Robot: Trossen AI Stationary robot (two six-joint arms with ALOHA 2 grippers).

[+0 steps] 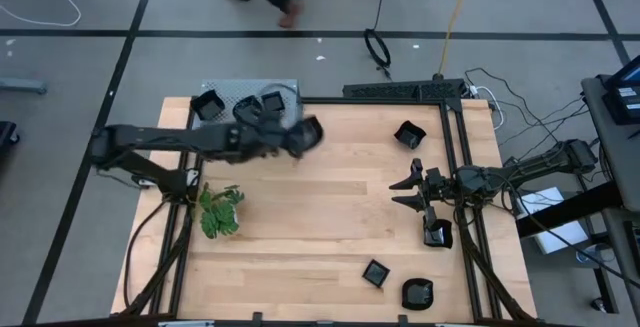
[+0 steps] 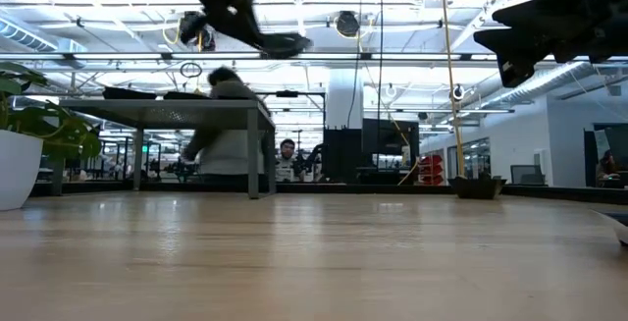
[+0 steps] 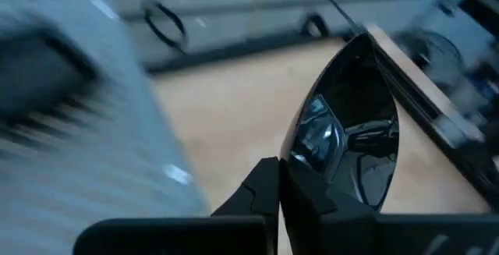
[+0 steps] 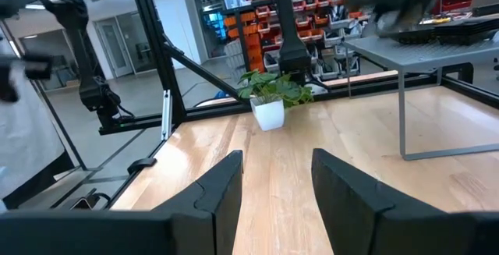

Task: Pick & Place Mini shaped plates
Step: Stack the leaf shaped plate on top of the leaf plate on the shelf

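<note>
My left gripper (image 1: 297, 138) is raised near the table's far edge, beside the grey perforated shelf (image 1: 250, 95), and is shut on a glossy black leaf-like mini plate (image 1: 310, 131). In the low view this plate (image 2: 282, 44) hangs high above the table. Three more black plates (image 1: 207, 105) (image 1: 271, 101) rest on the shelf. Others lie on the wood: one far right (image 1: 409, 134), two near the front edge (image 1: 375, 273) (image 1: 418, 293), and one (image 1: 437, 233) by my right arm. My right gripper (image 1: 412, 189) waits open at the right, holding nothing. My left gripper pinches the plate's rim (image 3: 300, 168) at the end nearest the wrist, between its two fingers (image 3: 261, 196). The plate sticks out past the fingertips toward the table's right side, about level in the low view. It is lifted well clear of the table.
A green leafy plant in a white pot (image 1: 220, 212) stands at the left. A black frame rail (image 1: 452, 157) runs along the right and far edges. A person (image 2: 226, 130) shows in the room beyond. Bare wood (image 1: 320, 217) lies in the middle.
</note>
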